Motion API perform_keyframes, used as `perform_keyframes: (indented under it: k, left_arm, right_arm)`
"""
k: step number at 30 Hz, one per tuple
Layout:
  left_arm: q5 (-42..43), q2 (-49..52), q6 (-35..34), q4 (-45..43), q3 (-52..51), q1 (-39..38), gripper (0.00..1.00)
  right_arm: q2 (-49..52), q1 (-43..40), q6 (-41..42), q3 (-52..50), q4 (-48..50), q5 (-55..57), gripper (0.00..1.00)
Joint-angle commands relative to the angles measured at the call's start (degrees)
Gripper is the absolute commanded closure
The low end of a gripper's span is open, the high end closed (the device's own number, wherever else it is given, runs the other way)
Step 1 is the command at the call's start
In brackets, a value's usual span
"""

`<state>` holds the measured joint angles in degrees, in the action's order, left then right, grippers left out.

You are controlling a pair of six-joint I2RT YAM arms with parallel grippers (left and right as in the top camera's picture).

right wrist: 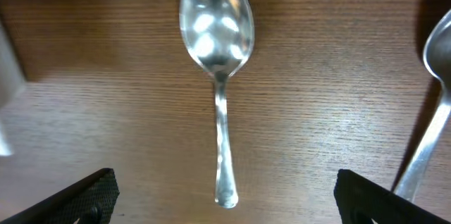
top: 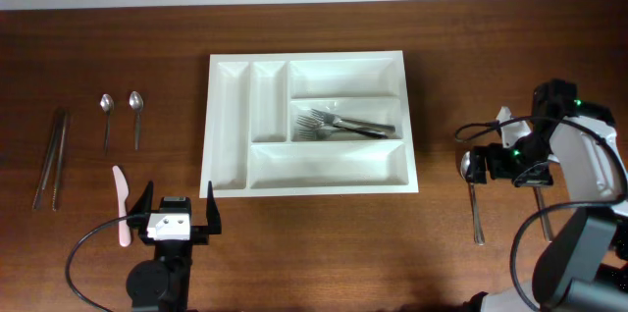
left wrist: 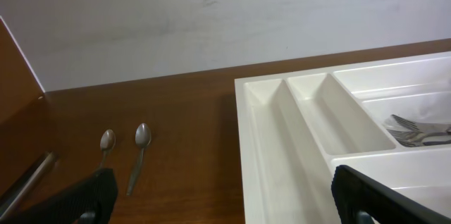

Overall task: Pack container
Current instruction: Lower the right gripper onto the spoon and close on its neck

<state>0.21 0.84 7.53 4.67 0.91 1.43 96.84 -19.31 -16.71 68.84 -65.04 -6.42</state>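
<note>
Brown table (top: 314, 243), container (top: 306, 56) central (teaspoons (top: 136, 104) well left)

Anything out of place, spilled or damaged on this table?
Nothing looks spilled or damaged. The only untidy spot is the forks in the middle long compartment of the container. They lie crossed in a loose pile rather than aligned.

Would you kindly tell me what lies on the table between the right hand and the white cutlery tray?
A spoon: in the overhead view, it lies right beside the right hand, on the side towards the white cutlery tray.
</note>
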Motion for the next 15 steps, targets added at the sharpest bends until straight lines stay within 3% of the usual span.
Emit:
perform_keyframes:
  k: [1, 15]
  left_arm:
    - [-0.17, -0.44, 0.74, 0.04, -0.37, 0.24, 0.01]
    - [-0.17, -0.44, 0.74, 0.04, -0.37, 0.22, 0.01]
  right_arm:
    - [1.62, -0.17, -0.39, -0.31, 0.50, 4.15, 0.01]
    - [11.34, 3.63, -0.15, -0.44, 0.59, 6.10, 0.04]
